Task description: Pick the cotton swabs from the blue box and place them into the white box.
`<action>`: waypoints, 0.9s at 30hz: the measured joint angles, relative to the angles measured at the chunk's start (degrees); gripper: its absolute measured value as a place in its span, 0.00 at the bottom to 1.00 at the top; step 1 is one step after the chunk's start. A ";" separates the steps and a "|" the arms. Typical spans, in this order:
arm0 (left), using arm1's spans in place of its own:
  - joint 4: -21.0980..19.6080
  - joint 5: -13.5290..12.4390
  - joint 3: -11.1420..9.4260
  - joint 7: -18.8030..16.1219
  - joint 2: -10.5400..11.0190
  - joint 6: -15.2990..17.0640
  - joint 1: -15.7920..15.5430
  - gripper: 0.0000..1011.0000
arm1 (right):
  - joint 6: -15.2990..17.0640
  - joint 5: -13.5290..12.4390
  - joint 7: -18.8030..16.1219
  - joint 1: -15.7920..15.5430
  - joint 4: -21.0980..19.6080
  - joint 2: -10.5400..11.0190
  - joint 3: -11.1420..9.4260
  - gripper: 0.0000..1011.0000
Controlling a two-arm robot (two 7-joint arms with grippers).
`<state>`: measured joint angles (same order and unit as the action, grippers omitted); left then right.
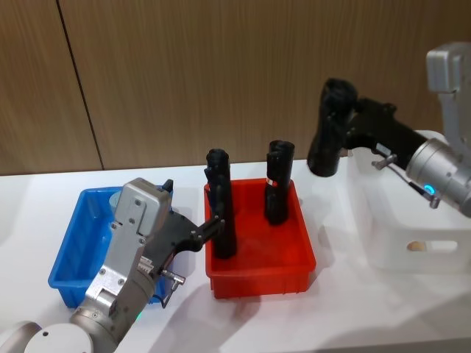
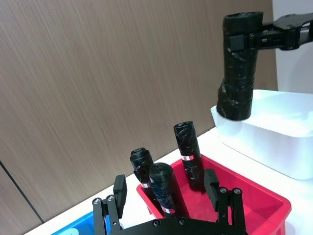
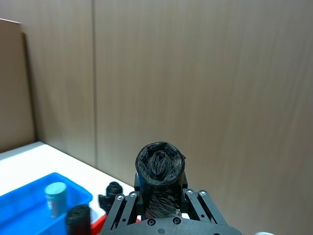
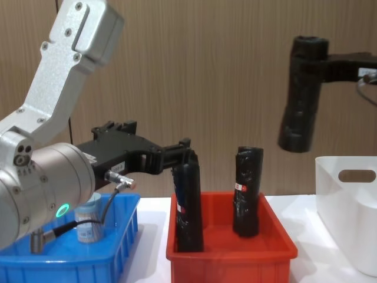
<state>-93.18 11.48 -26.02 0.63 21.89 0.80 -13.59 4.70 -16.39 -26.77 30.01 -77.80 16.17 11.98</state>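
Three bins sit in a row: white box [image 1: 412,220] on the right, red bin [image 1: 259,243] in the middle, blue box [image 1: 73,254] on the left. The right gripper [image 4: 312,65], clamped on a black tube [image 4: 300,97], hangs near the white box's rim. The left gripper [image 1: 213,224], fingers apart around a standing black tube [image 1: 221,202], should instead go to the cotton swabs [image 4: 88,221] in the blue box. That tub is half hidden by the left arm.

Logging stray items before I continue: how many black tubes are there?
4. Three black tubes stand in the red bin: two at its left end, one farther right. A fourth black tube hangs in the right gripper, raised beside the white box.
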 joint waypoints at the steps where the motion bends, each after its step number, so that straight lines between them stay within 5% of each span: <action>1: 0.00 0.00 0.00 0.00 0.00 0.00 0.00 0.99 | 0.49 0.31 0.83 -0.11 -0.56 0.33 -0.29 0.36; 15: 0.00 0.00 0.00 0.00 0.00 0.00 0.00 0.99 | 4.77 3.23 7.39 0.38 -0.52 2.34 -2.44 0.36; 27: 0.00 0.00 0.00 0.00 0.00 0.00 0.00 0.99 | 6.56 5.38 11.03 3.28 6.85 2.95 -3.72 0.36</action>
<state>-93.18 11.48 -26.02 0.62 21.89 0.79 -13.59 11.27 -11.01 -15.74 33.29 -70.96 19.12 8.26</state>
